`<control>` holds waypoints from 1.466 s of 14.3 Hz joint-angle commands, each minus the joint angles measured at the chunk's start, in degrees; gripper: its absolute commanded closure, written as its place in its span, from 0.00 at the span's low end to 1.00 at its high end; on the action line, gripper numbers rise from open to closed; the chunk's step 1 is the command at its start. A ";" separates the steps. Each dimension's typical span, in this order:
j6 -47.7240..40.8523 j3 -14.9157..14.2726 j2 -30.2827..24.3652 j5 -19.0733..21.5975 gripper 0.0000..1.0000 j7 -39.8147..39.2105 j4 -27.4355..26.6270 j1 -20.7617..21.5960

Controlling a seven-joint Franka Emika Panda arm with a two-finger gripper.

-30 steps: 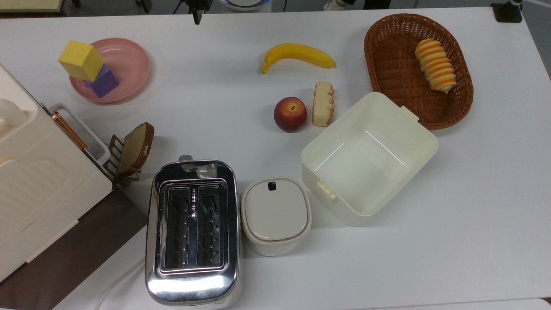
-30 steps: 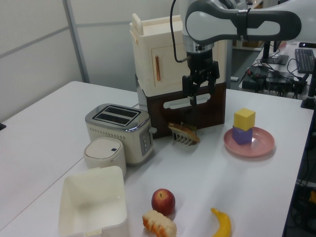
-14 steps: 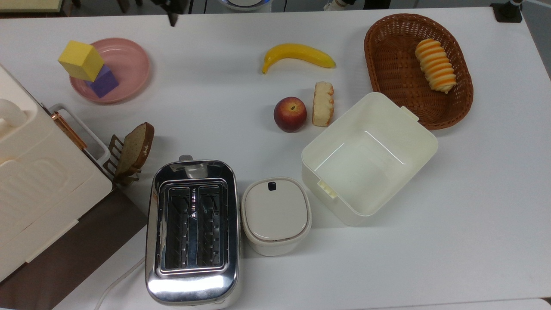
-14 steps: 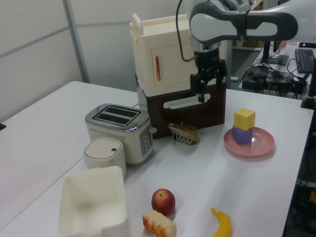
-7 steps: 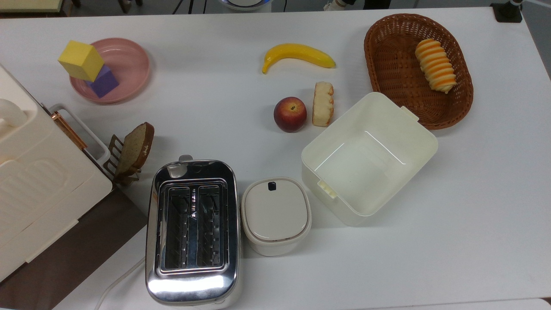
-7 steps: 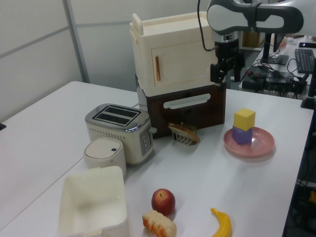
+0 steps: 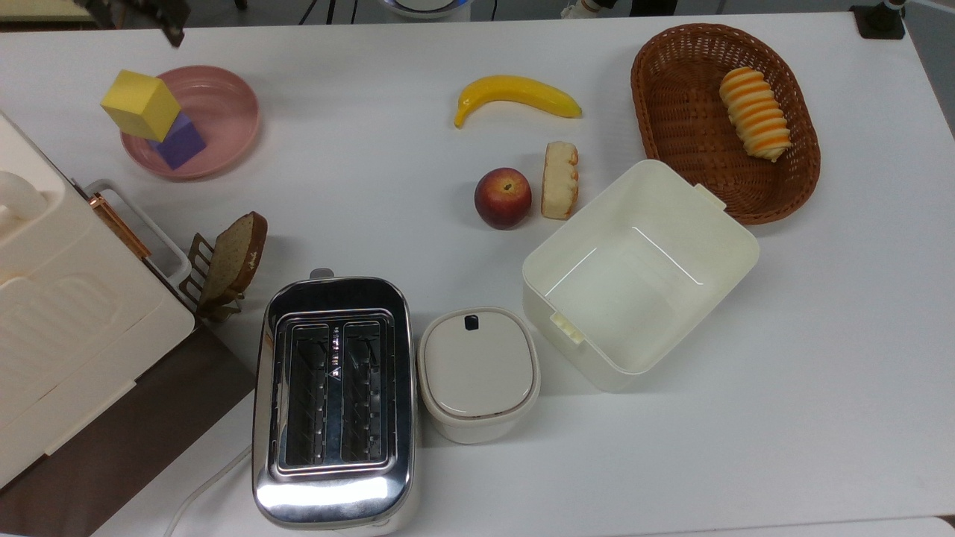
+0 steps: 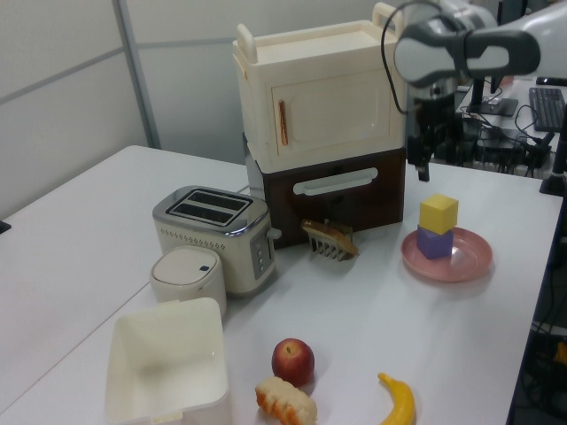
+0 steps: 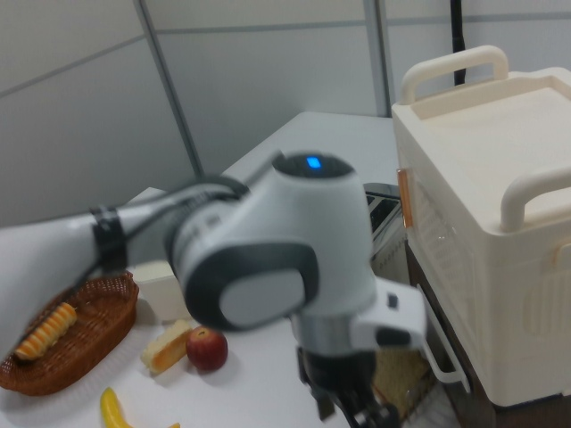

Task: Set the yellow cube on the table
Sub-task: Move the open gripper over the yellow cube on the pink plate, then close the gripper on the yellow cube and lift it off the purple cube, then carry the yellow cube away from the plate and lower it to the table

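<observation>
The yellow cube (image 7: 141,104) sits on top of a purple cube (image 7: 178,142), tilted a little off square with it, and both rest in the round pink plate (image 7: 224,97) near the top view's upper left corner. In the left view the same stack (image 8: 438,213) stands on the plate (image 8: 468,257) at the left view's right side, with the white table (image 8: 80,239) spreading around it. The arm's gripper (image 8: 423,168) hangs above and just to the left view's left of the yellow cube, apart from it and holding nothing; its jaws are fully open. In the top view the gripper (image 7: 173,30) shows at the upper edge, above the plate. Elsewhere on the table (image 7: 821,373) lie a banana (image 7: 515,93), a peach (image 7: 502,197) with a piece of cake (image 7: 559,180) just beside it, and a brown wicker basket (image 7: 671,97) holding a striped pastry (image 7: 755,112). An open white box (image 7: 642,272) stands below the basket, next to a small lidded white container (image 7: 478,371) and a chrome toaster (image 7: 333,403). A slice of bread (image 7: 233,255) leans in a small rack beside a cream and brown cabinet (image 7: 67,321) at the top view's left edge.
</observation>
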 commanded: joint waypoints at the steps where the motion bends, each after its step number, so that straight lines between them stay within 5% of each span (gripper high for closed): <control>1: 7.00 -0.13 1.81 0.30 0.00 -3.63 -3.07 -2.72; 12: 11.58 -0.31 9.37 -0.58 0.00 -6.89 -3.25 -4.57; 13: 10.97 -0.22 9.02 -0.50 0.18 -6.98 -3.16 -4.40; 14: 9.66 0.13 8.41 -0.23 0.50 -6.98 -2.90 -4.31; 15: 7.90 0.48 7.71 0.12 0.64 -6.98 -2.46 -4.31; 17: 4.56 0.75 5.95 0.29 0.67 -6.46 -1.84 -1.78; 21: -2.30 0.75 0.41 0.82 0.61 1.43 -1.84 10.95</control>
